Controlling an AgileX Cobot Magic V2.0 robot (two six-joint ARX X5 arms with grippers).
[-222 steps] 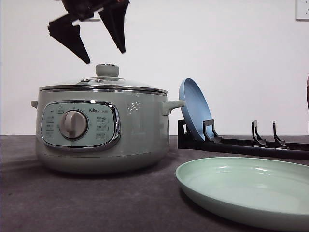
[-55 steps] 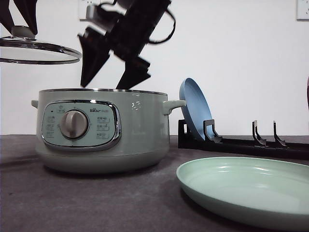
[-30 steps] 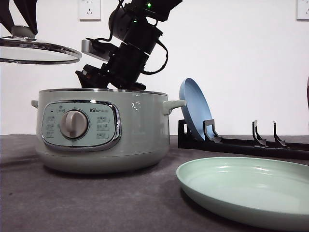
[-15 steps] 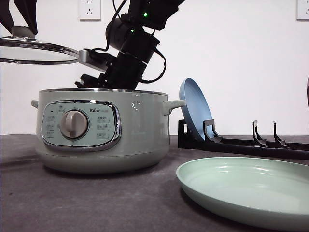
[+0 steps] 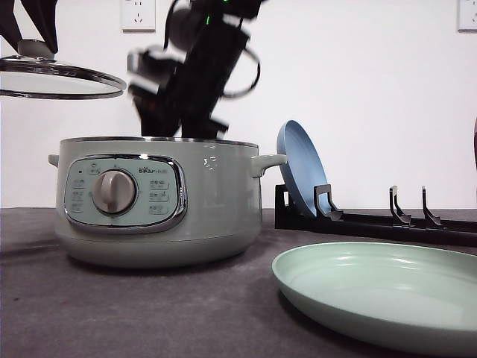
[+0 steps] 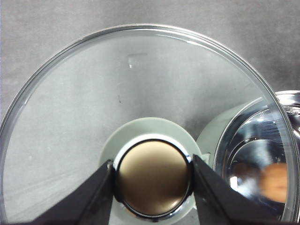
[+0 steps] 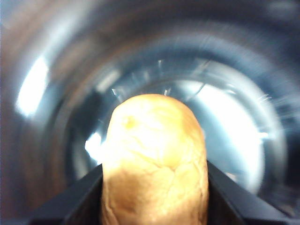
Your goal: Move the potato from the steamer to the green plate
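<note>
Gripping the potato (image 7: 154,159) between both dark fingers (image 7: 79,199), right tool (image 7: 154,197) pinched on its sides, deep inside the shiny metal bowl of the steamer (image 5: 156,201); picture blurred by motion. Seen from the front, right arm (image 5: 197,67) angled down over the open pot, lower end behind the rim, also blurred. Potato orange-brown, oval, long axis running away from the wrist camera, skin faintly creased. Left tool (image 6: 152,187) clamped on the knob (image 6: 152,176) of the glass lid (image 6: 140,93), one finger (image 6: 93,197) pressed on each side; lid held level in the air, up and to the left of the steamer, chrome rim visible at the front view's left edge (image 5: 59,74). Through the glass, dark grey surface (image 6: 47,14) below and part of the steamer's bright interior, with an orange blur inside. Steamer upright on the surface (image 5: 149,313), dial (image 5: 113,192) facing the camera. Green plate (image 5: 387,294) flat on the surface, near right, apart from the steamer. Blue plate (image 5: 298,168) standing on edge in a black rack (image 5: 373,220) behind.
</note>
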